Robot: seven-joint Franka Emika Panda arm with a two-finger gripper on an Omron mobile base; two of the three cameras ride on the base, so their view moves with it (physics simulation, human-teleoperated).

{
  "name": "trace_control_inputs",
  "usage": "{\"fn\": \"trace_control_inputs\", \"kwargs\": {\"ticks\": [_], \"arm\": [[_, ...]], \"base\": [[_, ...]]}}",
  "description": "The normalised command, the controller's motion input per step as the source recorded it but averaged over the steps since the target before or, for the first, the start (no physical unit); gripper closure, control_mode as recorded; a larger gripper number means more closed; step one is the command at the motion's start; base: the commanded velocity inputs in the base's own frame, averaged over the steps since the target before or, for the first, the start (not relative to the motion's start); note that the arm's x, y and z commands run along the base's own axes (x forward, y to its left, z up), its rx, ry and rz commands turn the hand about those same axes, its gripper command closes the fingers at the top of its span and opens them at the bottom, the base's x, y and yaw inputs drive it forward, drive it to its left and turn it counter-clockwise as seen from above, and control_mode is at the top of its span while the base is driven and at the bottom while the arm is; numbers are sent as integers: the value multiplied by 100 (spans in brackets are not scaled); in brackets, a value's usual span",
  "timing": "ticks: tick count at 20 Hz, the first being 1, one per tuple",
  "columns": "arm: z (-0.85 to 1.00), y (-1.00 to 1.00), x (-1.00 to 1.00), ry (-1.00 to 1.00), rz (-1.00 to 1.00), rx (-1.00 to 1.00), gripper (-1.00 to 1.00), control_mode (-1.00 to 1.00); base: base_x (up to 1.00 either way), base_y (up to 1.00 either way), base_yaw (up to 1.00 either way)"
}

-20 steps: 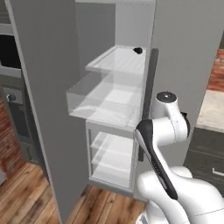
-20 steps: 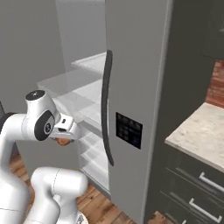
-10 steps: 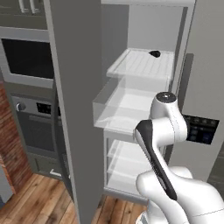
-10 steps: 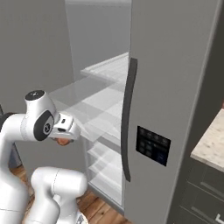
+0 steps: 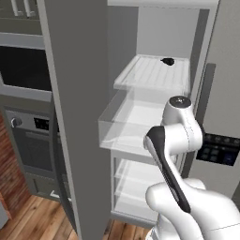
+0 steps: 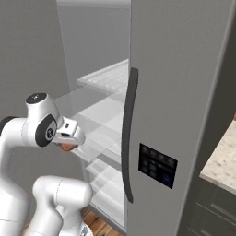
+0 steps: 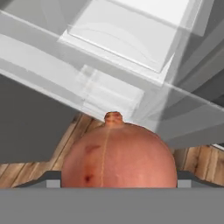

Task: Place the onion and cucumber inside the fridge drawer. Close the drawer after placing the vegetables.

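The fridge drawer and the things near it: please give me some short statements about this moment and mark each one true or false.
1. The fridge drawer stands pulled out. True.
2. The onion lies inside the drawer. False: the gripper holds it in front of the drawer, outside it.
3. A small black object sits on the ribbed shelf above the drawer. True.
4. The cucumber rests on that shelf. False: that shelf bears the small black object, and no cucumber is to be seen there.
5. The fridge door to the left of the drawer is shut. False: it stands open.
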Motion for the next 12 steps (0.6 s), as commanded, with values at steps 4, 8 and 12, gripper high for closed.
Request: {"fn": "trace_control_inputs", "kwargs": {"ticks": [4,8,12], "arm": [[100,0,41,-5,-1,-5,100,-100],[43,0,95,7,-4,-1,100,-100],[5,0,99,9,0,0,100,-100]], "base": [[0,0,0],[0,0,0],[0,0,0]]}}
